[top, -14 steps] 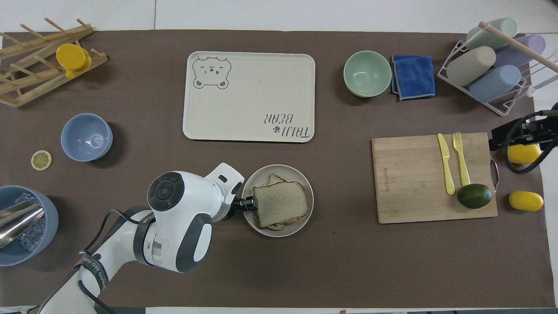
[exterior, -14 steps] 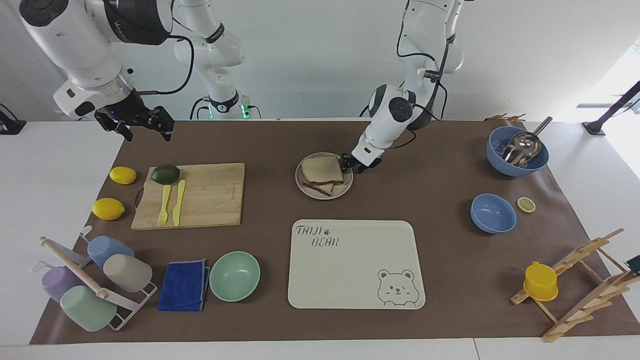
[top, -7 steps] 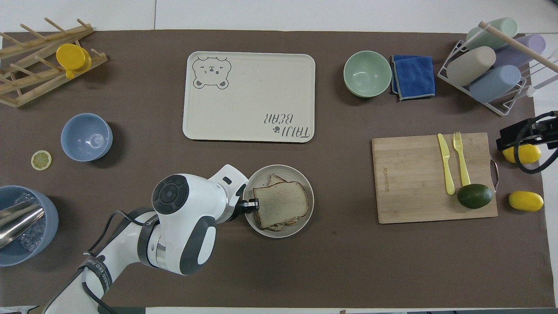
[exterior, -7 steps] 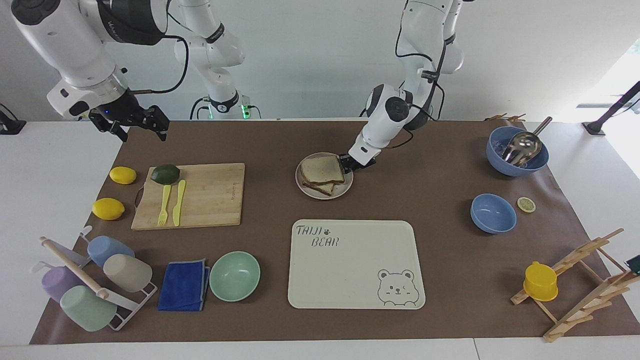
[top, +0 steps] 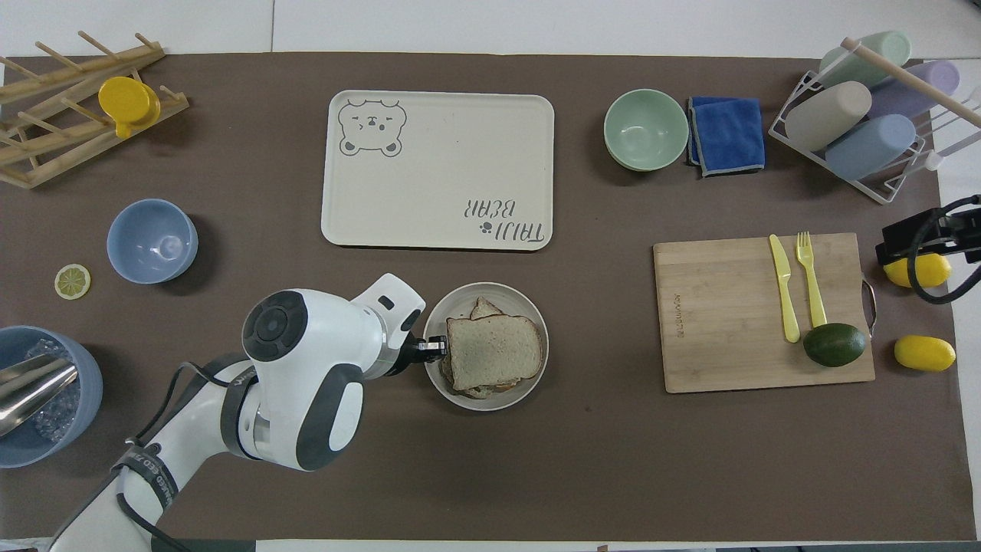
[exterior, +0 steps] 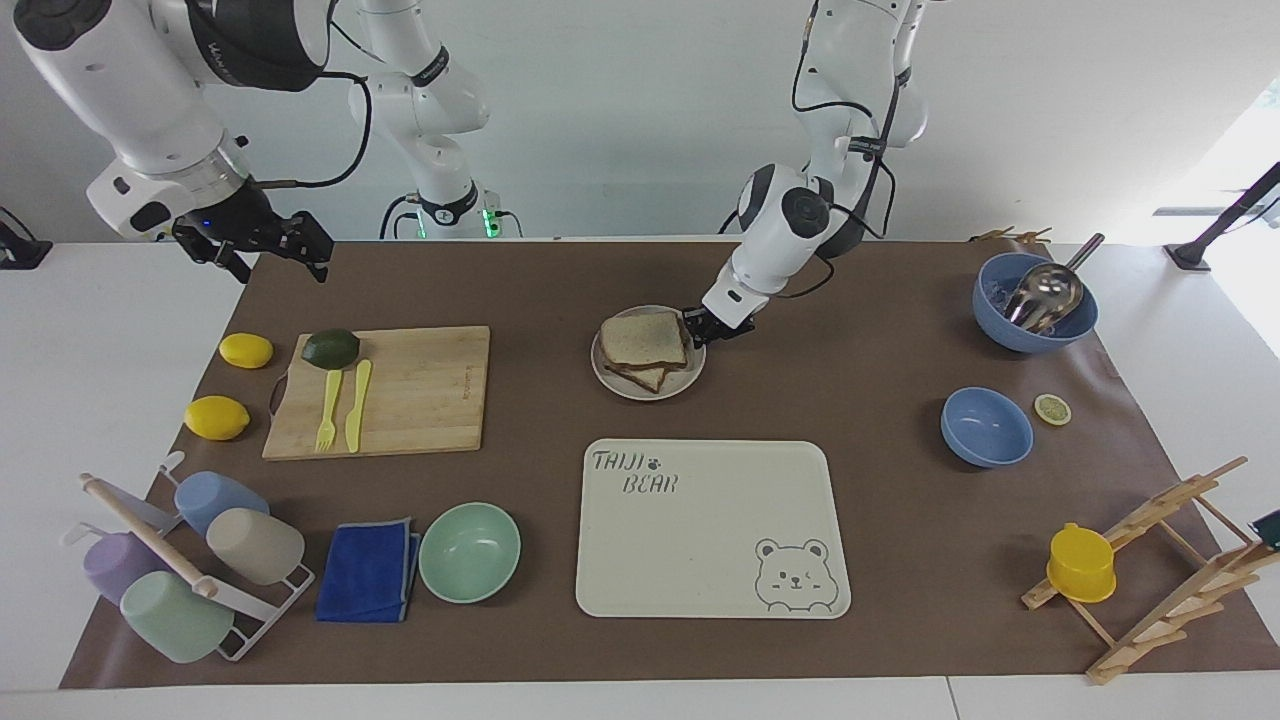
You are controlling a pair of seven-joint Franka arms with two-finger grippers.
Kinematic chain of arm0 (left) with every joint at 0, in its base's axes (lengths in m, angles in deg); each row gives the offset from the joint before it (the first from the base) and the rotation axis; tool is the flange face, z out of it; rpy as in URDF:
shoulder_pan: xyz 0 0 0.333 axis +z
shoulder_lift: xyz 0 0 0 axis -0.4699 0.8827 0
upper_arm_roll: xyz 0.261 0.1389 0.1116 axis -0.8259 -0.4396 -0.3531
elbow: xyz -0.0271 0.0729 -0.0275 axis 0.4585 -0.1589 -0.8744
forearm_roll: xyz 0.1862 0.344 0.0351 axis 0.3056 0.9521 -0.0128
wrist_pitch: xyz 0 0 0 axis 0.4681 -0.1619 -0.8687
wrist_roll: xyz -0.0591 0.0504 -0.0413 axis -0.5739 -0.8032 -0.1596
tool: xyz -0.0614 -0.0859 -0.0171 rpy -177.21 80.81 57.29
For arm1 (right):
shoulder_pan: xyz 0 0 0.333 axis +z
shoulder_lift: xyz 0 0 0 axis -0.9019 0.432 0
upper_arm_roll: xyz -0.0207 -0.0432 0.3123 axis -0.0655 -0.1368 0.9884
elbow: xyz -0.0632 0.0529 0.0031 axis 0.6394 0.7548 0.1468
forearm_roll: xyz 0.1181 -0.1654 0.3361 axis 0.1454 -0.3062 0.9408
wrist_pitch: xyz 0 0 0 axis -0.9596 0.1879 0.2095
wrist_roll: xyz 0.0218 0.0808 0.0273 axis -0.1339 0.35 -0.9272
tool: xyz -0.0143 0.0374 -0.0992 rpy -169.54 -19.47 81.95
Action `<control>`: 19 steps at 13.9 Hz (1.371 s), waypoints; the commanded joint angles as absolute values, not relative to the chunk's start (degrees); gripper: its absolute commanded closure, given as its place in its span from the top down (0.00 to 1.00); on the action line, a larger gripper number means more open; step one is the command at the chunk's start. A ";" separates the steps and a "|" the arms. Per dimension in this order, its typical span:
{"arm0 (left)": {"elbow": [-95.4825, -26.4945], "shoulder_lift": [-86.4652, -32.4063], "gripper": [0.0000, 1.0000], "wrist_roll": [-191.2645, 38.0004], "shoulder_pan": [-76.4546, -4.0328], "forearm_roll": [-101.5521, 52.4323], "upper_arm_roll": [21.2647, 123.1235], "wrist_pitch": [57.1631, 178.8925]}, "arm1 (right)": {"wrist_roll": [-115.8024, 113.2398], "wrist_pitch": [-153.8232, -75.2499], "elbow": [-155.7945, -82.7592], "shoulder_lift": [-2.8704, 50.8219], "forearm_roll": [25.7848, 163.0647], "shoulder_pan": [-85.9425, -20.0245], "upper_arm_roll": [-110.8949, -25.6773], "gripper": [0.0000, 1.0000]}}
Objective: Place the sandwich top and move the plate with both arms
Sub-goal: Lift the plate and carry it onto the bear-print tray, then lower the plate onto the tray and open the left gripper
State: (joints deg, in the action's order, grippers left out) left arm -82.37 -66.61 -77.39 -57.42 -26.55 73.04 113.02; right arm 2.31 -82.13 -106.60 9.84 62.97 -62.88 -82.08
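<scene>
The sandwich top [exterior: 643,340] lies on a stack of bread on the plate [exterior: 680,383], which is on the brown mat nearer to the robots than the bear tray. In the overhead view the sandwich top [top: 494,351] covers most of the plate [top: 529,383], and a corner of a lower slice shows. My left gripper [exterior: 700,328] is low at the plate's rim on the left arm's side, shut on the rim; it also shows in the overhead view [top: 433,349]. My right gripper [exterior: 265,245] hangs open and empty in the air over the mat's corner, above a lemon [top: 918,270].
The cream bear tray [exterior: 700,590] lies farther from the robots than the plate. A cutting board [exterior: 420,400] with avocado, fork and knife lies toward the right arm's end. A mint green bowl [exterior: 470,552], blue cloth and cup rack are there too. Blue bowls [exterior: 986,427] and wooden racks lie toward the left arm's end.
My left gripper and the plate with the sandwich have shifted slightly, away from the robots. My right gripper has drawn back a little toward its end of the table.
</scene>
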 commanded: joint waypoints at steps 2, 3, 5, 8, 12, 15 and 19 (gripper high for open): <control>-66.18 -63.11 0.00 -74.37 -47.91 -27.11 72.59 98.93 | 2.41 -82.54 -107.99 8.55 63.57 -63.35 -81.81 1.00; -63.00 -61.34 0.00 -74.46 -46.59 -27.11 72.59 99.35 | 2.41 -82.54 -107.99 8.55 63.57 -63.35 -81.81 1.00; -55.81 -57.13 0.00 -74.46 -43.17 -26.85 72.51 97.96 | 2.41 -82.54 -107.99 8.55 63.57 -63.27 -81.81 1.00; -41.48 -46.68 0.00 -74.64 -41.30 -26.76 72.42 95.22 | 2.41 -82.54 -107.99 8.55 63.57 -63.35 -81.81 1.00; -26.96 -33.22 0.00 -75.08 -39.98 -26.23 71.80 95.48 | 2.41 -82.54 -107.99 8.55 63.57 -63.27 -81.81 1.00; -27.63 -31.00 0.00 -74.90 -40.24 -25.36 71.80 100.48 | 2.41 -82.54 -107.99 8.63 63.57 -63.35 -81.81 1.00; -33.34 -32.23 0.00 -74.90 -40.77 -22.71 71.89 103.73 | 2.41 -82.54 -107.99 8.55 63.57 -63.35 -81.81 1.00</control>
State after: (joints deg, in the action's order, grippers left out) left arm -30.57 -30.69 -74.98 -40.43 -23.56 71.95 101.23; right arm 2.31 -82.13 -106.61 9.84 62.97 -62.88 -82.08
